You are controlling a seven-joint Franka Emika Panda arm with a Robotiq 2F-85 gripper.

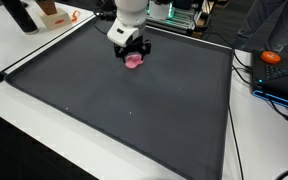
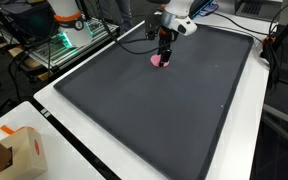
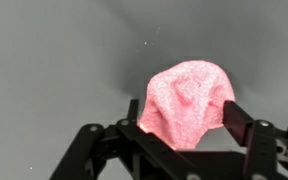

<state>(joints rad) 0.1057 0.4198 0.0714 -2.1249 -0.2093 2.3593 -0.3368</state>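
Observation:
A crumpled pink lump of soft material point(image 3: 187, 105) lies on a large dark mat point(image 1: 134, 115) near its far edge. It also shows as a small pink spot under the arm in both exterior views point(image 1: 134, 61) point(image 2: 162, 62). My gripper point(image 3: 184, 110) is lowered straight over it, also seen from outside point(image 1: 132, 50) point(image 2: 165, 48). Its two black fingers point(image 3: 240, 125) stand one on each side of the lump, at or very near its edges. The jaws are wide apart and the lump is not visibly squeezed. It still rests on the mat.
The mat point(image 2: 154, 115) lies on a white table. An orange object point(image 1: 271, 57) and cables sit beyond one side edge. A cardboard box point(image 2: 14, 152) stands at a table corner. Equipment racks point(image 2: 69, 35) stand behind the arm.

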